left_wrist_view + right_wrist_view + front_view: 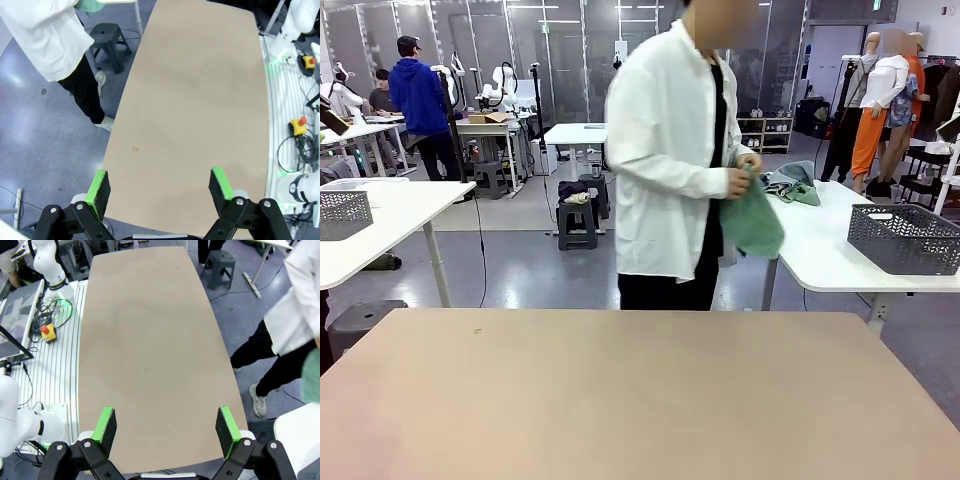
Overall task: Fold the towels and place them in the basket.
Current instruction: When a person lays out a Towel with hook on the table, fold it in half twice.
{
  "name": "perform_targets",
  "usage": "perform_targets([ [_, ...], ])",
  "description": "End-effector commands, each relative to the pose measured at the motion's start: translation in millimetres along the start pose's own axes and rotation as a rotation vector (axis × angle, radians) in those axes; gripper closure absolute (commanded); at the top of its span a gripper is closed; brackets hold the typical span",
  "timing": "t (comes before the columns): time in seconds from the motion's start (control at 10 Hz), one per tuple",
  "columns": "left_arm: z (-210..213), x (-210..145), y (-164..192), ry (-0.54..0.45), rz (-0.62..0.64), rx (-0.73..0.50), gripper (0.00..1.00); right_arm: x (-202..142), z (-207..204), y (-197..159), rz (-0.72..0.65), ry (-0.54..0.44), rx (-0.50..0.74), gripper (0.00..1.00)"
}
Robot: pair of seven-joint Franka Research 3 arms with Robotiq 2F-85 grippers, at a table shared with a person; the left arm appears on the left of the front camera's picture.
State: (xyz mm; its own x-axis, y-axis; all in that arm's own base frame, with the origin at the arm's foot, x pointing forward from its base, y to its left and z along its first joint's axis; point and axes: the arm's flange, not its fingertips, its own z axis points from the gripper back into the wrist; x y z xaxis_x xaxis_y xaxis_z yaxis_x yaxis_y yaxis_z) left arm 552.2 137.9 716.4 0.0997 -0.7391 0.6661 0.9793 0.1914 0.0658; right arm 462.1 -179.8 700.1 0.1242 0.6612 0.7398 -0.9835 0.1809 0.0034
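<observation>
The left gripper [159, 187] and right gripper [166, 425] are hanging wide open and empty over the tan table [620, 400]. Beyond it, a person's hand [740, 183] is gripping a mint green towel [752, 222]. Behind, the basket [905, 238] is sitting on a white table [820, 255].

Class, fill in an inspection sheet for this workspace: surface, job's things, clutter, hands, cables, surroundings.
Surface: tan table, bare.
Job's things: mint green towel held in the person's hands beyond the far edge; more towels and the basket on a white side table.
Clutter: nothing seen.
Hands: left hand open above the table; right hand open likewise.
Cables: black cables coiled beside the table.
Surroundings: person in a white coat; black stool.
</observation>
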Motion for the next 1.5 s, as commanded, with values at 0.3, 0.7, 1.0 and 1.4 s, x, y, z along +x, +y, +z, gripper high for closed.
perform_targets([
  [0.3,1.0,0.8,-0.1,-0.005,-0.002,0.002,0.0,2.0,-0.2,0.2,0.004,0.001,-0.003,0.0],
  [0.7,1.0,0.8,-0.1,-0.005,-0.002,0.002,0.0,2.0,-0.2,0.2,0.004,0.001,-0.003,0.0],
  [1.0,1.0,0.8,-0.1,-0.005,-0.002,0.002,0.0,2.0,-0.2,0.2,0.004,0.001,-0.003,0.0],
  [1.4,1.0,0.8,-0.1,-0.005,-0.002,0.002,0.0,0.0,0.0,0.0,0.0,0.0,0.0,0.0],
])
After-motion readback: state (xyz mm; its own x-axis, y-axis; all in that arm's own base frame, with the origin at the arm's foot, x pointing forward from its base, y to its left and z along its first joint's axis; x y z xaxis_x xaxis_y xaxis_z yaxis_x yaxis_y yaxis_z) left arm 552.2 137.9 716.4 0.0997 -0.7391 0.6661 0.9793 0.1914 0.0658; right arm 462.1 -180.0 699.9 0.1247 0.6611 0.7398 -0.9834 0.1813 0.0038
